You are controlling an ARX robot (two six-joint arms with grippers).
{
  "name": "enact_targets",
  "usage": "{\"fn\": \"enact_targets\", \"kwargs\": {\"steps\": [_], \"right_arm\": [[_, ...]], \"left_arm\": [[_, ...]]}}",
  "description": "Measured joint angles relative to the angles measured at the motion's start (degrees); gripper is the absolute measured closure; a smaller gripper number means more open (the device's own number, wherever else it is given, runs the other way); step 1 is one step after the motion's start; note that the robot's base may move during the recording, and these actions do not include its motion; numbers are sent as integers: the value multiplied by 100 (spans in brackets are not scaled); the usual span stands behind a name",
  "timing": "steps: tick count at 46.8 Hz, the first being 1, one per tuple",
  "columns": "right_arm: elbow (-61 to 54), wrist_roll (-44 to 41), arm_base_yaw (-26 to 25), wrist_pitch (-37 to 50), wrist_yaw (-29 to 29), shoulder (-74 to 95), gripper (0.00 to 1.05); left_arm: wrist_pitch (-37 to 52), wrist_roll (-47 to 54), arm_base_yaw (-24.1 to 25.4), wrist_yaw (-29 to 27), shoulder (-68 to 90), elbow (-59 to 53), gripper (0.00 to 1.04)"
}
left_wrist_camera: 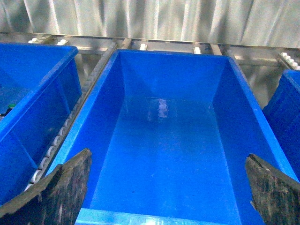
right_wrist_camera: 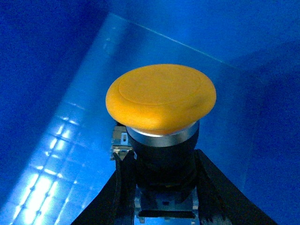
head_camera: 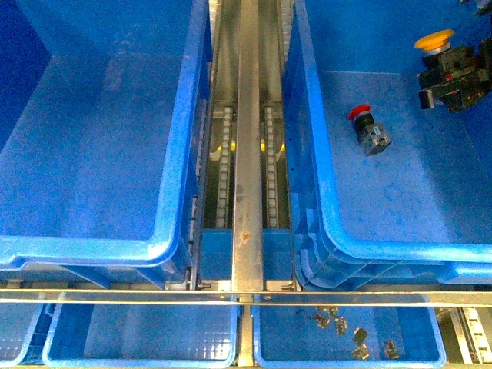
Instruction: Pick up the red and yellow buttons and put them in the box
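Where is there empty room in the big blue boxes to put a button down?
The left box has a wholly bare floor between its walls. In the right box, the near floor below the red button is free. Its far right corner is crowded: the right gripper holds the yellow button there. The left gripper hangs open over a bare box.

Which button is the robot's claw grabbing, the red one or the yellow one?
The yellow button. The right gripper has its fingers closed around the black body under the cap. The red button lies loose on the floor of the right-hand blue bin, with nothing touching it.
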Motion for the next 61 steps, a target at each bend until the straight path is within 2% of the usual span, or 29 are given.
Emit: {"fn": "enact_targets", "kwargs": {"steps": [14,21,35,48,61], "right_arm": [[2559,7,-280,-1071,-170,2000,78],[3193,98,-291,-1443,-90,2297,78],[3252,59,-315,-1777,-273,2352,78],[2802,96,-177,-1572,-254,2413,79],[2894,380,17,-1416,59,2514,79]], "left_arm": [[-2,0,0,0,0,0,8],[0,0,0,0,0,0,8],[-2,0,0,-2,0,0,8],[-2,0,0,0,0,0,8],[0,0,0,-2,0,0,8]]}}
